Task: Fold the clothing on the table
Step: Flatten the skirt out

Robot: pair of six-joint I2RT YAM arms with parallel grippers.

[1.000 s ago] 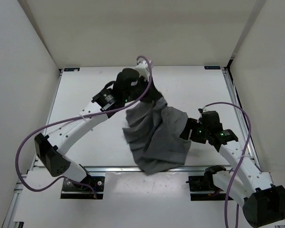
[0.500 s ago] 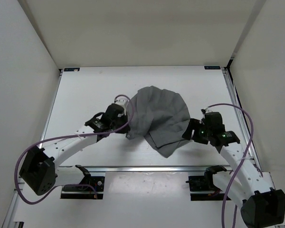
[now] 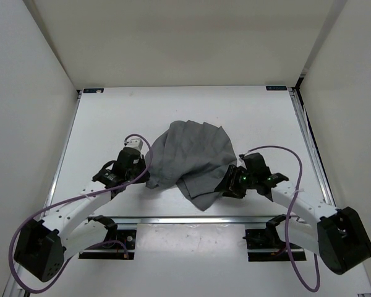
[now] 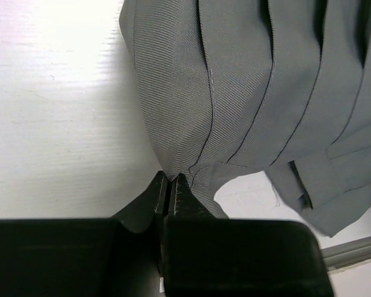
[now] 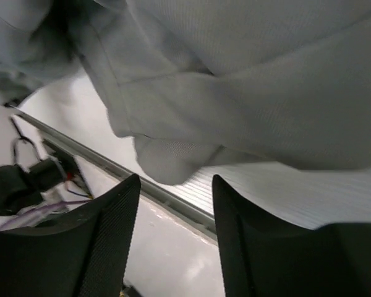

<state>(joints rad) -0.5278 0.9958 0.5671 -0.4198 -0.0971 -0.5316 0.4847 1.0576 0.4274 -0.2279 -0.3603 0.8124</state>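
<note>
Pinching the near-left edge, your left gripper (image 4: 168,187) looks clamped on the dark grey pleated fabric garment (image 3: 191,154), which lies bunched mid-front on the white rectangular tabletop (image 3: 266,117). Your right gripper (image 5: 175,185) sits at its right side, fingers apart.

Matt woven grey clothing (image 4: 247,80), smooth white table (image 4: 55,124), possibly laminate

Left arm (image 3: 80,201) and right arm (image 3: 297,203) bent low, left fingers (image 4: 151,198) pinched on clothing (image 3: 191,154), right fingers (image 5: 108,241) parted
</note>
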